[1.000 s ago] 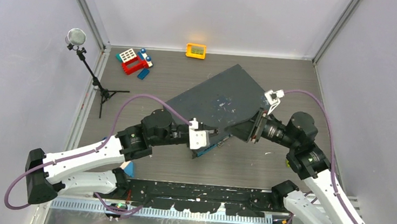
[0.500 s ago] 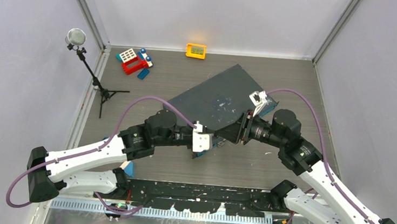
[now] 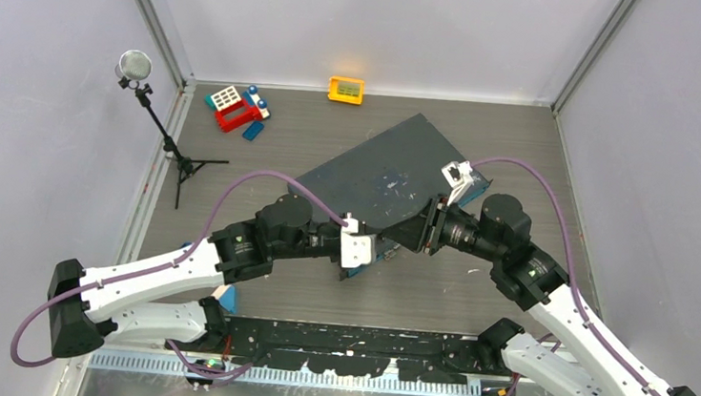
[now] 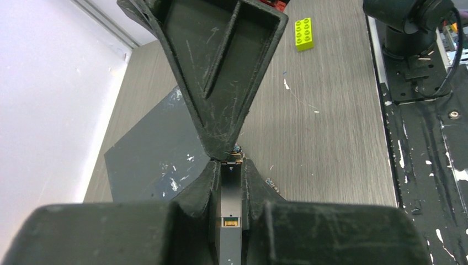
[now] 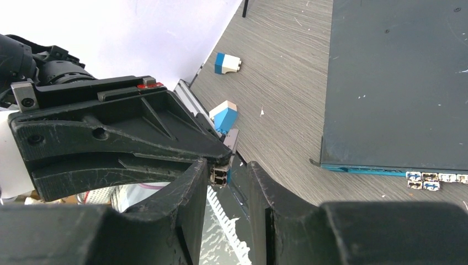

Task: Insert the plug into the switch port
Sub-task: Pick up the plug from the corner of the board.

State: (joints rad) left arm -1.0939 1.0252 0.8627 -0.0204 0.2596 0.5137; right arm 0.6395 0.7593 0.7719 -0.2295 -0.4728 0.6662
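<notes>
My left gripper (image 3: 373, 251) (image 4: 230, 165) is shut on the plug (image 4: 230, 193), a thin dark module with gold contacts, and holds it above the table in front of the switch. My right gripper (image 3: 400, 239) (image 5: 226, 171) is open, its fingers either side of the plug's metal tip (image 5: 219, 175), which lies against one finger. The switch (image 3: 397, 173) (image 5: 397, 77) is a flat dark-grey box with white scuffs. Its teal front face (image 5: 375, 169) shows a row of ports (image 5: 425, 178) to the right of my right gripper.
A small orange-yellow box (image 3: 346, 89) sits at the back wall. Toy bricks (image 3: 238, 108) and a microphone stand (image 3: 158, 114) are at the back left. A yellow-green brick (image 4: 304, 34) and blue-white blocks (image 5: 223, 116) lie on the table.
My right gripper has turned a little and moved slightly left, closer to the left gripper. The left gripper has lowered slightly with the plug.
</notes>
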